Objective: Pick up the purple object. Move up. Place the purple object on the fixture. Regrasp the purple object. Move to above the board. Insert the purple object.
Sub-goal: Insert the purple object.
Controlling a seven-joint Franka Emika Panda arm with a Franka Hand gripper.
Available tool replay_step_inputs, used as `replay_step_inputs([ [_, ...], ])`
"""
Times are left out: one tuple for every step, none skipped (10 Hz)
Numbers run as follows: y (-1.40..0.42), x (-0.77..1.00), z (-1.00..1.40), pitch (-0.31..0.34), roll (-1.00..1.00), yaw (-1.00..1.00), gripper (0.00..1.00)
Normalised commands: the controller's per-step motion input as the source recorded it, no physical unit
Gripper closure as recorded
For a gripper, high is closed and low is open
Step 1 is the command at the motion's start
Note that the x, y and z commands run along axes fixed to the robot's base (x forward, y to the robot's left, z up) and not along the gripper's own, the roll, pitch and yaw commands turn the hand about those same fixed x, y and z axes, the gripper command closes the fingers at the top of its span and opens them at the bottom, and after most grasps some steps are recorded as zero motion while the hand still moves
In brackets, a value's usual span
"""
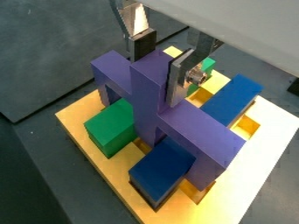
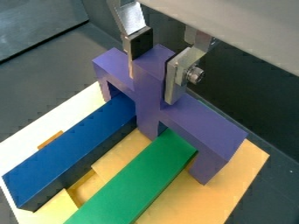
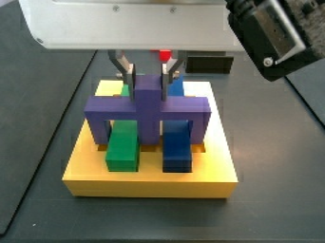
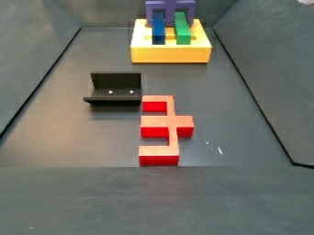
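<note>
Both side views are showing the black fixture [image 4: 114,89]; meanwhile the gripper [image 1: 165,63] is clamping the purple plastic cross-shaped block's [image 1: 163,109] stem, straddling the yellow slotted board's [image 1: 77,125] bars.

- Evenly lit from overhead, soft shadows under the gripper [image 1: 166,59] and bars.
- Glare whitening the board [image 1: 271,122] edge in wrist views.
- Blurred camera housing [image 3: 269,34], out of focus.

Matt purple object [image 1: 176,109], seemingly plastic

Claw [image 1: 163,63] over board, pointing down, silver fingers [image 2: 177,74] clamped on stem of purple object [image 3: 147,106].
</note>
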Motion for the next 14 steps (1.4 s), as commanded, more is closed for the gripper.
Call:
replay_step_inputs([
  [0.00, 0.04, 0.00, -0.024, -0.02, -0.01, 1.00],
  [0.00, 0.00, 0.00, -0.046, -0.01, -0.02, 1.00],
  [-0.01, 0.00, 0.00, -0.061, 0.00, -0.02, 1.00],
  [-0.05, 0.02, -0.08, -0.099, 0.00, -0.05, 1.00],
  [-0.09, 0.05, -0.15, -0.111, 0.00, -0.07, 1.00],
  [-0.09, 0.07, -0.19, -0.129, 0.00, -0.06, 1.00],
  [-0.05, 0.02, -0.20, -0.119, 0.00, -0.06, 1.00],
  [-0.01, 0.00, -0.23, -0.091, 0.00, -0.05, 1.00],
  [0.00, -0.01, -0.20, -0.051, 0.00, -0.05, 1.00],
  [0.00, -0.19, -0.11, -0.023, 0.00, -0.08, 1.00],
  [0.00, -0.13, -0.16, -0.031, 0.03, -0.05, 1.00],
  [0.00, 0.02, -0.28, -0.047, 0.03, -0.01, 1.00],
  [0.00, 0.10, -0.37, -0.066, 0.00, -0.03, 1.00],
  [0.00, 0.05, -0.44, -0.109, 0.00, -0.03, 1.00],
])
